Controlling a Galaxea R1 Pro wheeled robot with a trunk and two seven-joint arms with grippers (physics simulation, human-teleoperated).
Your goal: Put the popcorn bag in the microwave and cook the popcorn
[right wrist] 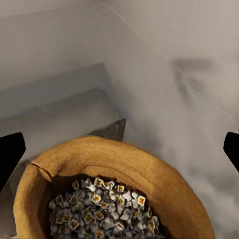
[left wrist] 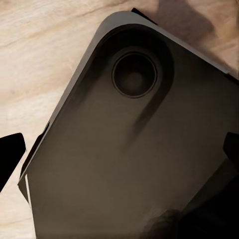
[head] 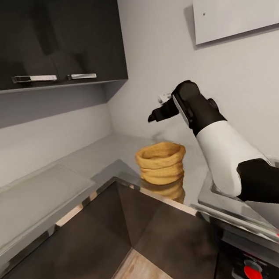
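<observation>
we are seeing our left gripper (left wrist: 119,154) hanging over our own dark base and the wood floor, its fingertips set wide and holding nothing. farther out, the popcorn bag (head: 161,163) is sitting upright on the countertop (head: 89,157) near the corner, mouth up, its short axis vertical. we are judging it light, soft and crushable, best pinched at the rolled rim. our right gripper (head: 156,115) is hovering above it, fingers spread wide, looking down at the popcorn (right wrist: 97,209).
</observation>
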